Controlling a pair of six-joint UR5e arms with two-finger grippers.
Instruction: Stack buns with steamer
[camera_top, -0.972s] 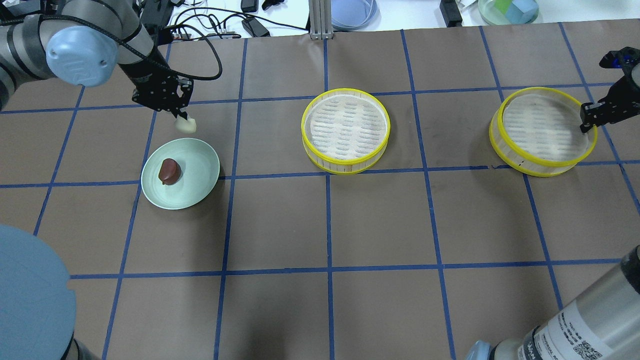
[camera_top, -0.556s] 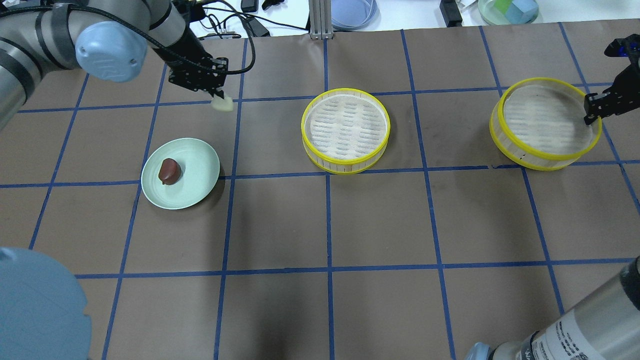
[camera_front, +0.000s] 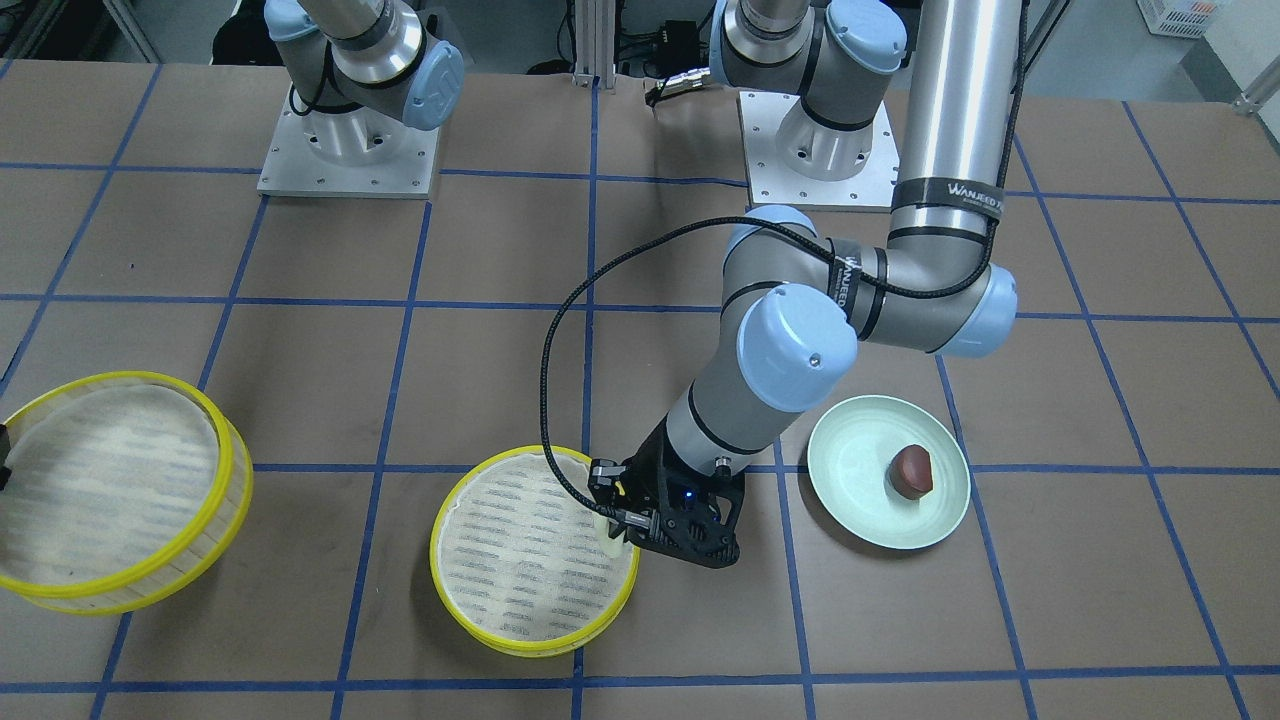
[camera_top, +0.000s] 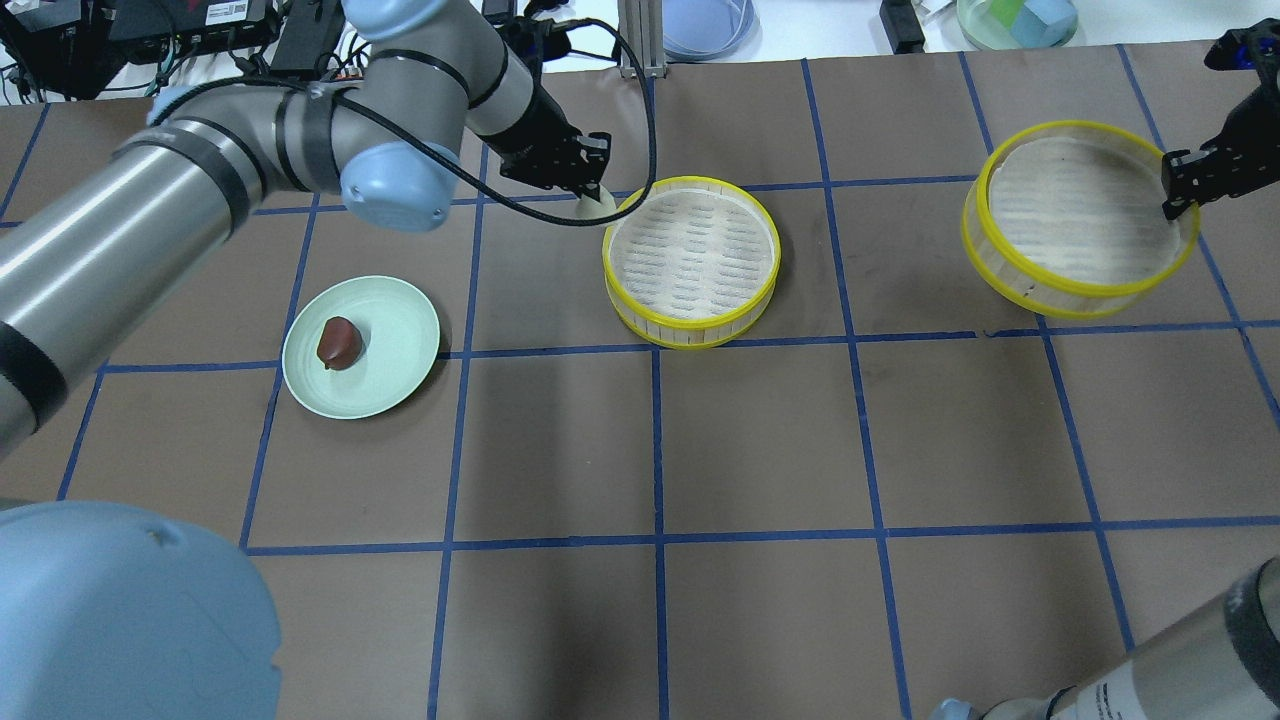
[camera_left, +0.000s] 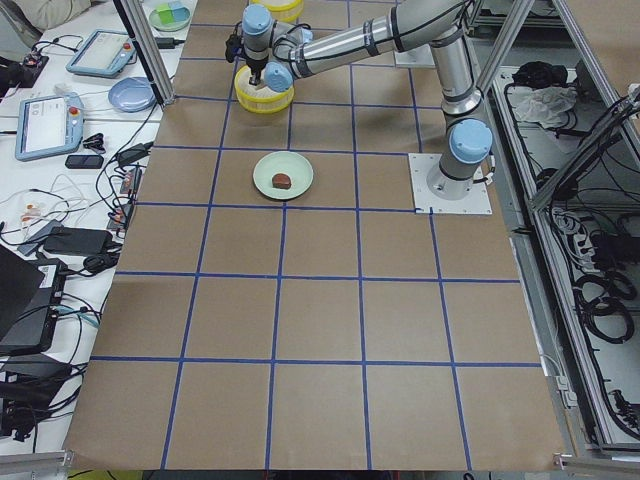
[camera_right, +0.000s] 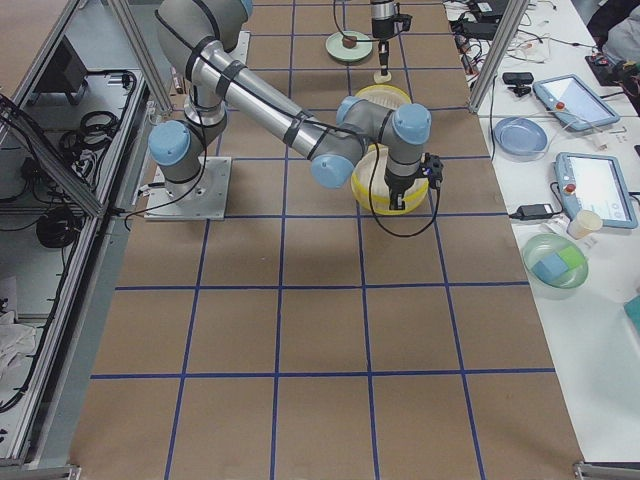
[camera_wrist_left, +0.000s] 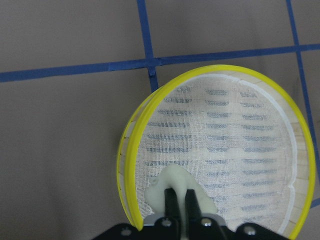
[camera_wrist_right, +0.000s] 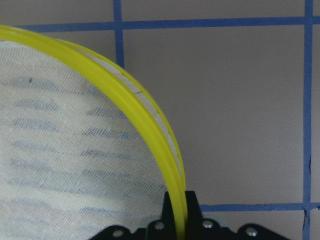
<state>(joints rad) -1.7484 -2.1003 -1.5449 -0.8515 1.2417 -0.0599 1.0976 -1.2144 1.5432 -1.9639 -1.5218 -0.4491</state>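
Note:
My left gripper (camera_top: 592, 196) is shut on the cream bun (camera_top: 598, 208) and holds it over the left rim of the centre steamer tier (camera_top: 690, 258). In the left wrist view the bun (camera_wrist_left: 176, 189) hangs just inside that tier's yellow rim (camera_wrist_left: 131, 165). The brown bun (camera_top: 339, 342) lies on the pale green plate (camera_top: 400, 335) at the left. My right gripper (camera_top: 1172, 198) is shut on the rim of the right steamer tier (camera_top: 1075, 215), which is lifted and tilted. The right wrist view shows the fingers pinching that yellow rim (camera_wrist_right: 165, 145).
My left arm's elbow (camera_top: 392, 190) stretches across the table's left rear. Beyond the far edge lie cables, a blue dish (camera_top: 706, 24) and a bowl with coloured blocks (camera_top: 1016, 20). Blue tape lines grid the brown table.
My left gripper has carried the cream bun right, from beside the plate to the centre tier's left rim. My right gripper has raised the right tier and drawn it slightly away, tilted.

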